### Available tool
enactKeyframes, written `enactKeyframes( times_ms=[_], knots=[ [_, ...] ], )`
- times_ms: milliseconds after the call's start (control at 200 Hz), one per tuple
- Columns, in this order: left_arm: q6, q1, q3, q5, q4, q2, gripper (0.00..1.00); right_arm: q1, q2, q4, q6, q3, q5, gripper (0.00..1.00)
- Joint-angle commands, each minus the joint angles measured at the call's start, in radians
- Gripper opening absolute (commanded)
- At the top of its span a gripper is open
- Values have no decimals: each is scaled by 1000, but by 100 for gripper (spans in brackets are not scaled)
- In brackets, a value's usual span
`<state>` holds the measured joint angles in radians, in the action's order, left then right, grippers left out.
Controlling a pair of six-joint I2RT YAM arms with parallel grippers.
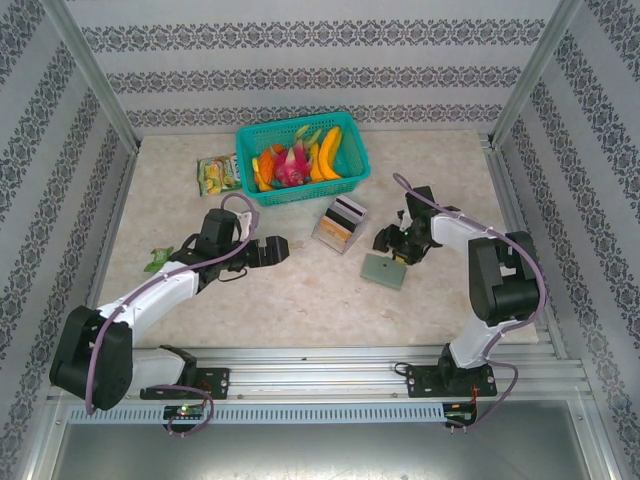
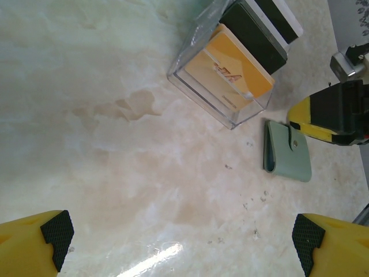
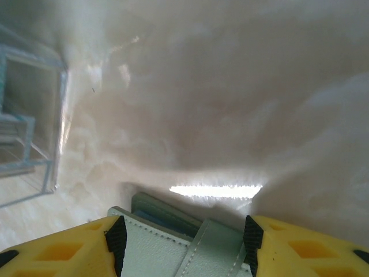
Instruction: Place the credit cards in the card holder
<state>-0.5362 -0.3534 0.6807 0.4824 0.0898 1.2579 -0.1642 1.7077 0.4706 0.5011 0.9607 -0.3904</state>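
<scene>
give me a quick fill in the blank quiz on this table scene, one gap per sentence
1. The credit cards stand in a clear plastic ____.
2. The right gripper has a finger on each side of the ____.
3. The left gripper hangs above the table with its jaws wide ____.
4. In the top view, the snack packet lies to the ____ of the teal basket.

Missing words: box; card holder; open; left.
</scene>
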Motion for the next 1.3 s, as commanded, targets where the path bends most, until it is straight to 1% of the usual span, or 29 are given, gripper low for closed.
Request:
enactKeyframes(
  times_ms=[0,55,180,275,375,515,590,645,709,824,919,1054,1109,1149,1219,1254,1299],
  knots=[
    [-32,-33,36,20,-26,14,100,-42,-60,11,37,-66,-4,58],
    [-37,-45,43,20,-15,22,100,-74,-96,1,82,-99,4,57],
    [-53,-73,47,21,-12,41,100,-154,-193,-16,195,-171,68,55],
    [-67,-93,47,18,-15,56,100,-217,-238,-65,270,-219,55,53],
    [-85,-111,49,17,-16,79,100,-295,-241,-80,326,-228,60,51],
    [-135,-126,68,6,11,133,93,-416,-232,-85,401,-200,82,45],
    [-157,-136,75,16,3,159,89,-473,-218,-78,430,-183,103,45],
    [-182,-142,79,18,10,174,85,-501,-207,-59,447,-175,122,45],
    [-210,-152,78,35,11,189,83,-526,-210,-56,456,-181,154,45],
    [-251,-193,60,66,0,196,83,-524,-217,-42,436,-183,181,47],
    [-301,-245,46,99,-27,194,83,-520,-230,10,406,-170,221,47],
    [-368,-319,36,84,-49,201,83,-492,-270,26,367,-181,242,47],
    [-388,-339,27,89,-86,216,82,-489,-305,67,374,-175,304,46],
    [-397,-350,23,98,-110,236,81,-486,-345,58,374,-186,319,46],
    [-430,-368,17,111,-156,266,79,-461,-414,-18,382,-245,292,47],
    [-437,-377,19,116,-176,280,79,-441,-430,-69,388,-281,260,46],
    [-434,-385,34,116,-169,296,78,-407,-432,-95,387,-311,209,45]
  ],
)
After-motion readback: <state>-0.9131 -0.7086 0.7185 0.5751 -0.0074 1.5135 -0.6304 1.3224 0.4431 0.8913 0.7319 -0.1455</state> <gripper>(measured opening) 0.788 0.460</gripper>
